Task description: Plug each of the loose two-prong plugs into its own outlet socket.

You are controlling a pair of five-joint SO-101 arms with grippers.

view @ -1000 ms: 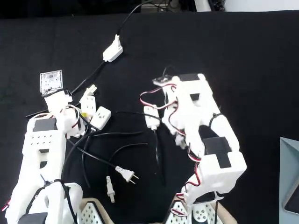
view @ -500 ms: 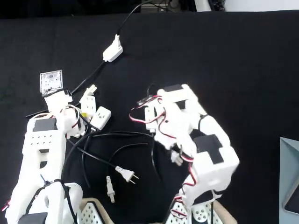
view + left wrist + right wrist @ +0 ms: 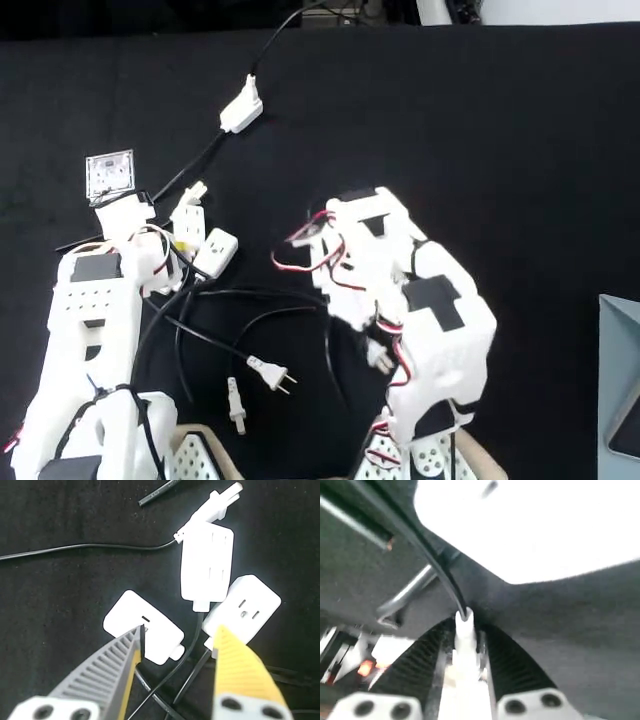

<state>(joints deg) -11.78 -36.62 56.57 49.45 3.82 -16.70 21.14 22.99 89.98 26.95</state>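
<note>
A white plug (image 3: 465, 642) is gripped between the closed fingers of the right end effector (image 3: 465, 626), and its black cable (image 3: 445, 575) runs away from it. The left end effector (image 3: 179, 632) is held open just over a cluster of white outlet sockets (image 3: 248, 606) (one is turned with its slots upward). Two loose plugs (image 3: 272, 375) are seen on the desk (image 3: 520, 150) between the arms. The carrying step seems to be in hand. Next, the prongs probably must be aligned with the slots of a free socket, which could be steadied from the left.
</note>
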